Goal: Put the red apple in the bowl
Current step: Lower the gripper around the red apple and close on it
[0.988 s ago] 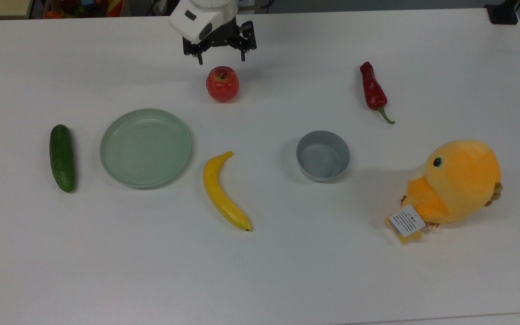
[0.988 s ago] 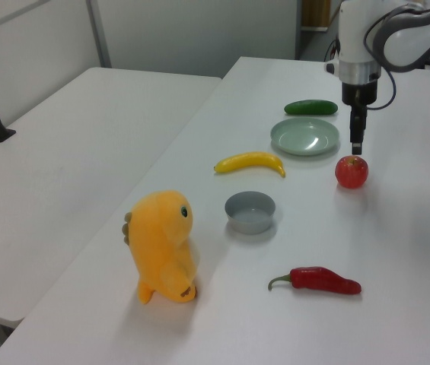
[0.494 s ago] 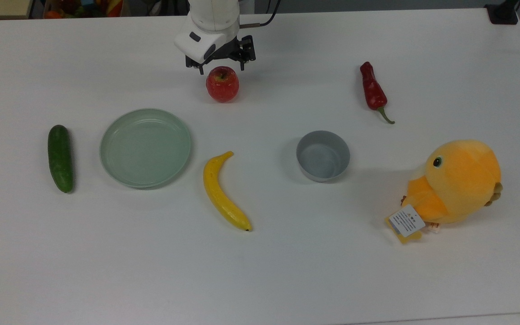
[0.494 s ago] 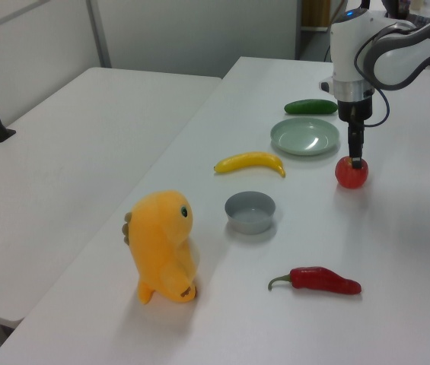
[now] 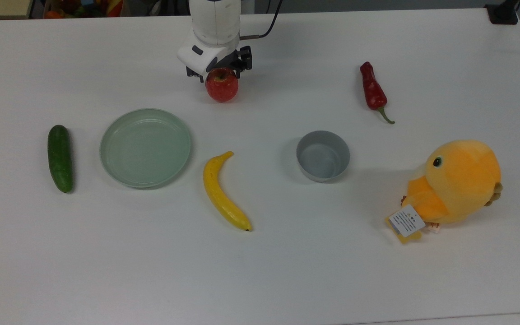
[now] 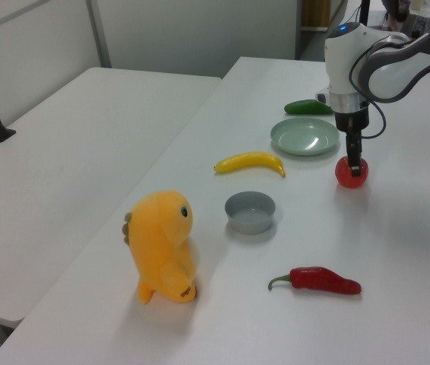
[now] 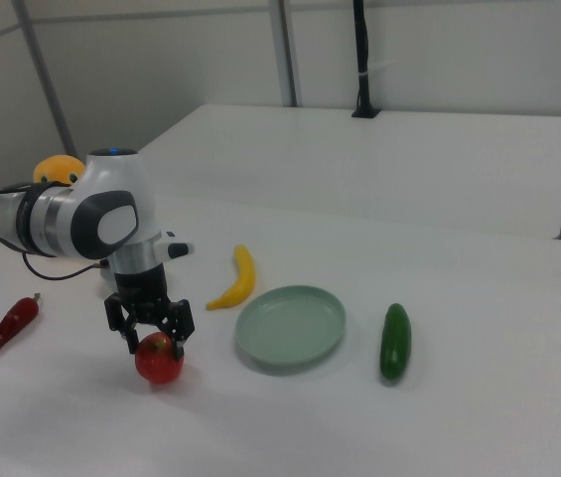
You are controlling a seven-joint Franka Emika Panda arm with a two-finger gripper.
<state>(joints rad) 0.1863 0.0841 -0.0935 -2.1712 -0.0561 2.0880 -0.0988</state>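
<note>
Since a second ago the claw (image 5: pixel 220 76) has come down from above the red apple (image 5: pixel 222 87) until its black fingers (image 7: pixel 182 335) straddle the fruit, one on each side of its upper half; the jaws look spread about the apple, though whether the pads already press it cannot be told. The apple itself sits on the white bench (image 5: pixel 287 271) near the far edge in the top view, where it was before. Nothing else has shifted. The grey bowl (image 5: pixel 322 155) stands empty toward the middle of the bench, well apart from the apple and to the top view's right of it. The pale-green plate (image 5: pixel 145 147) is empty too, lying nearer the apple, on the top view's left. Between plate and bowl lies a banana (image 5: pixel 224 192). A cucumber (image 5: pixel 60 158) lies beside the plate toward the top view's left edge. A dark-red chili pepper (image 5: pixel 373 92) lies near the far edge on the top view's right, and an orange plush bird (image 5: pixel 456 183) with a white tag sits by the right edge, just beyond the bowl.
</note>
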